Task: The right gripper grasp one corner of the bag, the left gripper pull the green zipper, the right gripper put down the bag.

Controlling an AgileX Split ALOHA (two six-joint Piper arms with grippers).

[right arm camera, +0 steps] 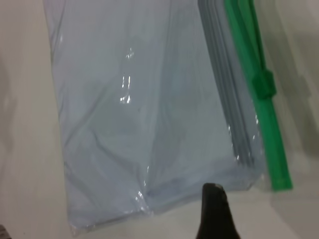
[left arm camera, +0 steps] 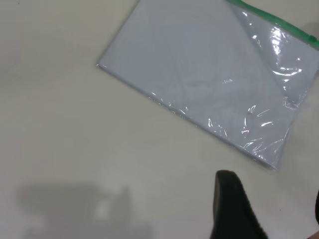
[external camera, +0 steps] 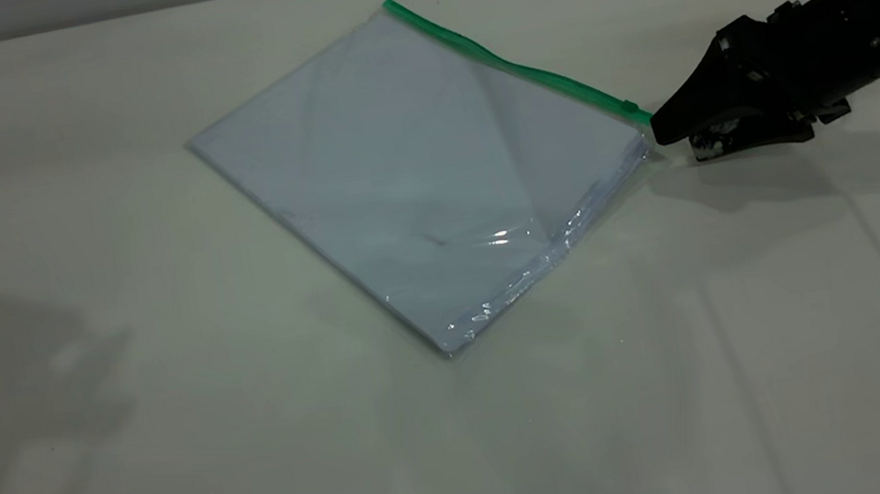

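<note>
Left gripper point(left arm camera: 234, 209) off-frame outside, jaws open; bag point(external camera: 418, 170) flat mid-table, green zipper point(external camera: 517, 68) along far edge; right gripper point(external camera: 666, 130) just beside the corner of the bag point(external camera: 639, 126), seemingly holding nothing; should nip plastic below slider

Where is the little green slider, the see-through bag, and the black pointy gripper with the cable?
small green slider tab point(right arm camera: 265, 83), right wrist view, its raised middle.
clear plastic bag point(external camera: 408, 163), exterior view, flat middle.
black pointed right gripper point(external camera: 675, 127), exterior view, between its fingertips.

Left tool point(left arm camera: 269, 214) absent from the exterior view; bag point(left arm camera: 209, 74) corner cut off in left wrist view.
</note>
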